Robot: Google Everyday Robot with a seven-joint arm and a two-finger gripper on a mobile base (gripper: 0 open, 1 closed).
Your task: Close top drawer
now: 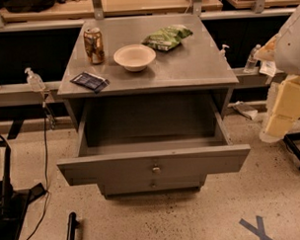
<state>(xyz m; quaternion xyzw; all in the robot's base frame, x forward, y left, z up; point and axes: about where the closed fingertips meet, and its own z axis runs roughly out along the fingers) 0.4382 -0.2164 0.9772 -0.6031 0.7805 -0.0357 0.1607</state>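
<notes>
The top drawer (154,164), matte grey wood, stands pulled far out toward 6 o'clock, its long flat front bearing one small round metal knob (156,168). On the smooth grey counter (197,66) sit a brown-gold can (94,45) with an unreadable label, a round cream bowl (134,57), a crinkled green bag (167,37) and a flat dark-blue packet (90,81). The cream, blocky gripper (286,105) hangs at 3 o'clock, apart from the drawer; its grip cannot be told.

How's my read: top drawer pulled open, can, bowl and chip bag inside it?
Not quite. The camera view shows the top drawer open, but the can, bowl and chip bag sit on the cabinet top. The gripper is off to the right.
</notes>
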